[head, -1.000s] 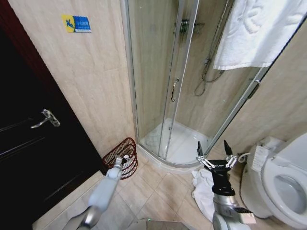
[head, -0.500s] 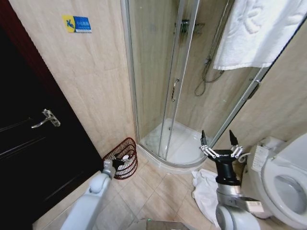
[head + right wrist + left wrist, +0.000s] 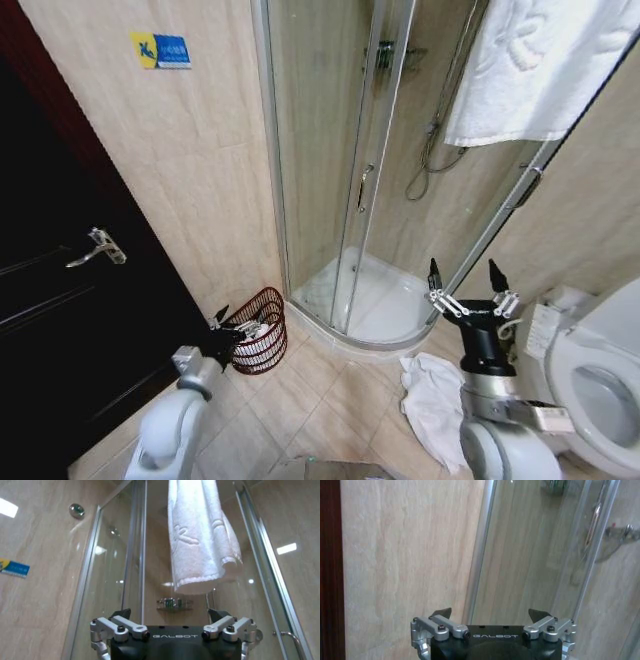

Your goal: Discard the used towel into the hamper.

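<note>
The glass shower cabin (image 3: 350,180) takes up the middle of the room before me, its curved white tray (image 3: 375,300) resting on the tiled floor (image 3: 300,400). To my left is a dark door (image 3: 70,300) with a metal handle (image 3: 97,247), and beside it a beige wall carrying a small blue and yellow sign (image 3: 159,48). A big white towel (image 3: 540,65) hangs over the cabin's upper right corner; my right wrist camera looks up at it (image 3: 200,536) from below. The white toilet (image 3: 590,380) sits at my far right.

On the floor between the toilet and the shower tray lies a crumpled white towel (image 3: 432,400), well apart from the hamper (image 3: 258,328). The hamper stands against the wall just left of the shower tray, a small round basket of dark reddish slats with something pale inside it.

My right pincer (image 3: 468,288) is raised above the towel on the floor, pointing up, fingers spread wide and holding nothing. My left pincer (image 3: 228,330) is raised well higher than the hamper, its fingers also spread and empty; its own camera (image 3: 490,615) faces the beige wall and the cabin's frame.
</note>
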